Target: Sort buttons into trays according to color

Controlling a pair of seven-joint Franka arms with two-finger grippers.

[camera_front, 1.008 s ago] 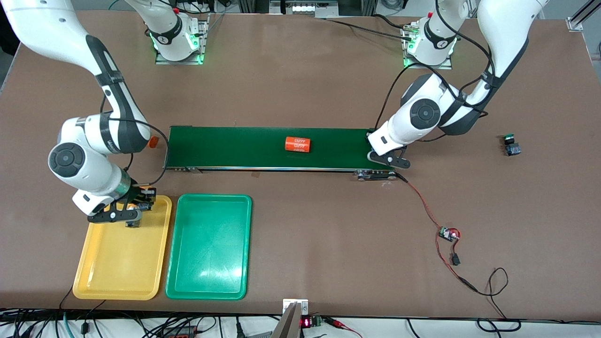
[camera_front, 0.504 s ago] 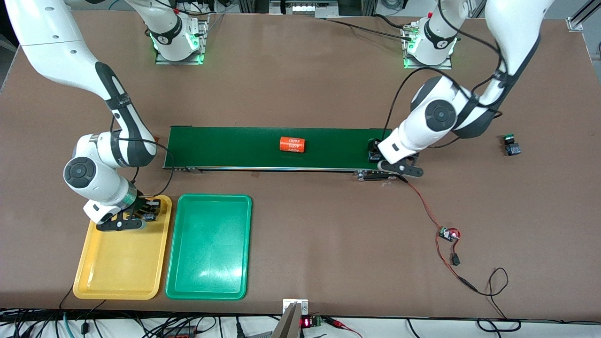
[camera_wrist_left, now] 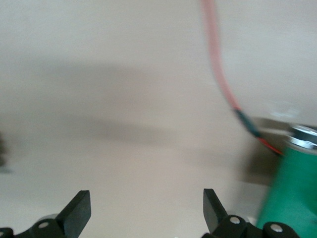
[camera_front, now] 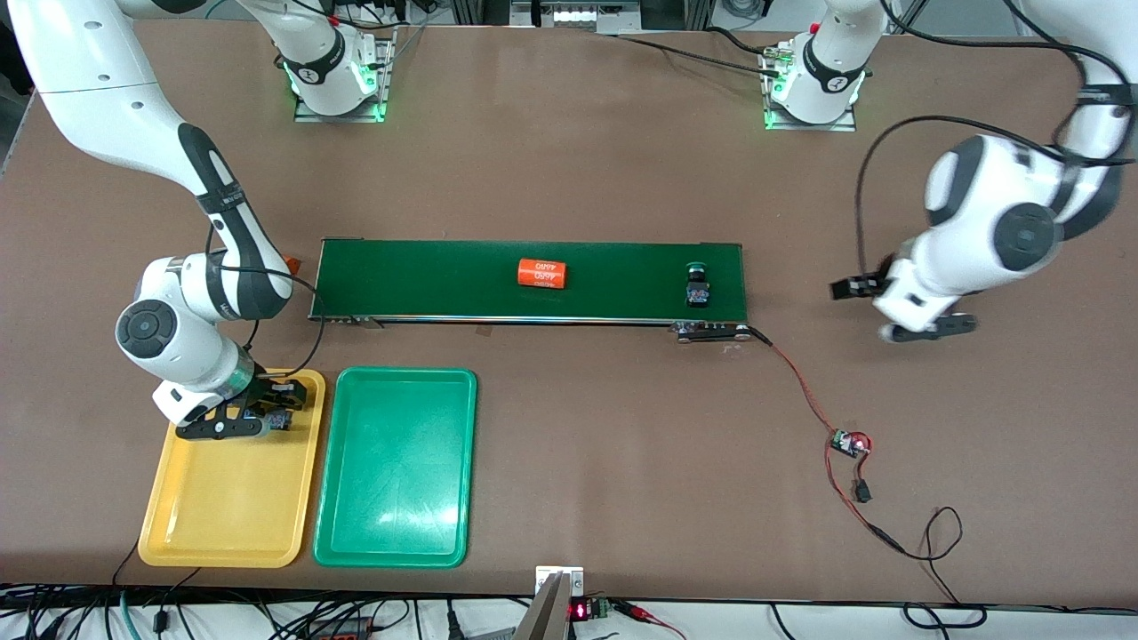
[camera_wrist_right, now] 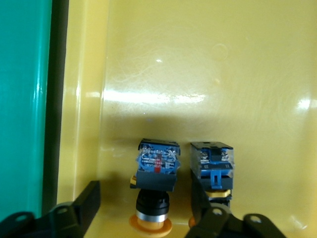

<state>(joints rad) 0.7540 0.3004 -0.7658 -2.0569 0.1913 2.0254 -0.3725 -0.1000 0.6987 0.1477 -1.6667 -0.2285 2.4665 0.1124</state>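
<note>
Risk spotted at yellow tray (camera_front: 222,498): right gripper (camera_wrist_right: 143,218) spread wide around one of two yellow-cap buttons (camera_wrist_right: 157,173) lying side by side, so either could get nudged on lift-off. Green-cap button (camera_front: 697,283) left on conveyor belt (camera_front: 444,280), could be carried off. Left gripper (camera_wrist_left: 143,208) spread wide, empty, over bare table (camera_front: 569,160).

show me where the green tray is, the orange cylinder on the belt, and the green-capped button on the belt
green tray (camera_front: 394,533), front view, bare floor near its lower rim.
orange cylinder (camera_front: 542,273), front view, middle of its printed side.
green-capped button (camera_front: 698,286), front view, its dark body on the conveyor belt (camera_front: 427,276).
</note>
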